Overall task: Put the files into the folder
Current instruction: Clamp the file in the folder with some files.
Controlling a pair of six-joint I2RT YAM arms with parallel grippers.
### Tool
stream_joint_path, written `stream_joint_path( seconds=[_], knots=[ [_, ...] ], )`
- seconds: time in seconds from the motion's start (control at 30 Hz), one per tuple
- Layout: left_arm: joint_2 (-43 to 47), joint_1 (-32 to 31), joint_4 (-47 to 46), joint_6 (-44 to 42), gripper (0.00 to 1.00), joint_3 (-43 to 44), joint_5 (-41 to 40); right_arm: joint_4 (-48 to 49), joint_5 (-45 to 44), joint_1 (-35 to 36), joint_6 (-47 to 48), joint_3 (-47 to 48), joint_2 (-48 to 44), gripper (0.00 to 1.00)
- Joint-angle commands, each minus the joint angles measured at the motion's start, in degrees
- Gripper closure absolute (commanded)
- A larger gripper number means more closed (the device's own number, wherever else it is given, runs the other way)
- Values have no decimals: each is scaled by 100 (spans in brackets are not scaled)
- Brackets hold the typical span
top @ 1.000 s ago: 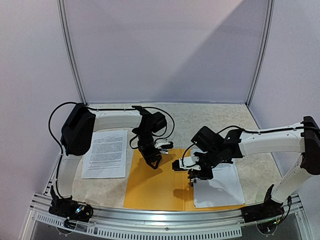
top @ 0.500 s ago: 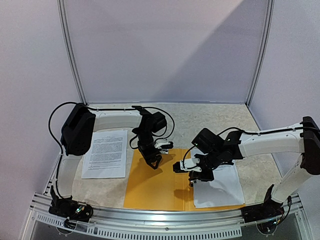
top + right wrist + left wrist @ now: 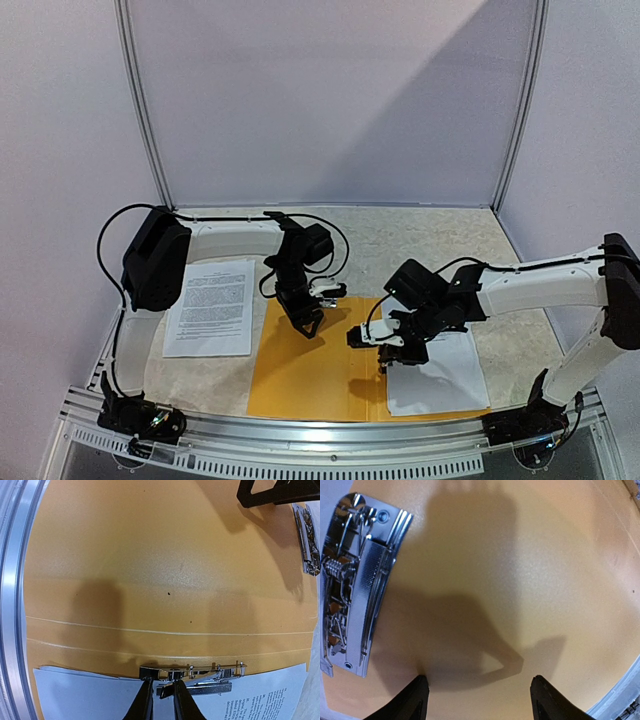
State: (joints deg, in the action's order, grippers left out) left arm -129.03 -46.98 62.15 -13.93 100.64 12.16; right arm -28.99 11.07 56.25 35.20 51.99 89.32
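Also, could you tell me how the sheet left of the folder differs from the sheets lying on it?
The left sheet lies on the table beside the folder; the right sheets lie on the folder's right half. The left sheet is loose and untouched; the right sheets have a metal clip at their edge, with the fingers of the right gripper closed on it. Both are white, printed and flat.

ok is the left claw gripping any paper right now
No, the left claw stands open over the bare orange folder, with nothing between its fingers.
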Motion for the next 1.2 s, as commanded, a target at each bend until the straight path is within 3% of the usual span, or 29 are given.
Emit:
stream_joint_path(
  seconds=[0.0, 1.17],
  knots=[
    [-332, 14, -35, -88, 28, -227, -113, -146, 168, 53, 104, -226, 141, 84],
    [-378, 20, -19, -112, 28, -229, -75, -82, 341, 55, 67, 220, 88, 81]
  ],
)
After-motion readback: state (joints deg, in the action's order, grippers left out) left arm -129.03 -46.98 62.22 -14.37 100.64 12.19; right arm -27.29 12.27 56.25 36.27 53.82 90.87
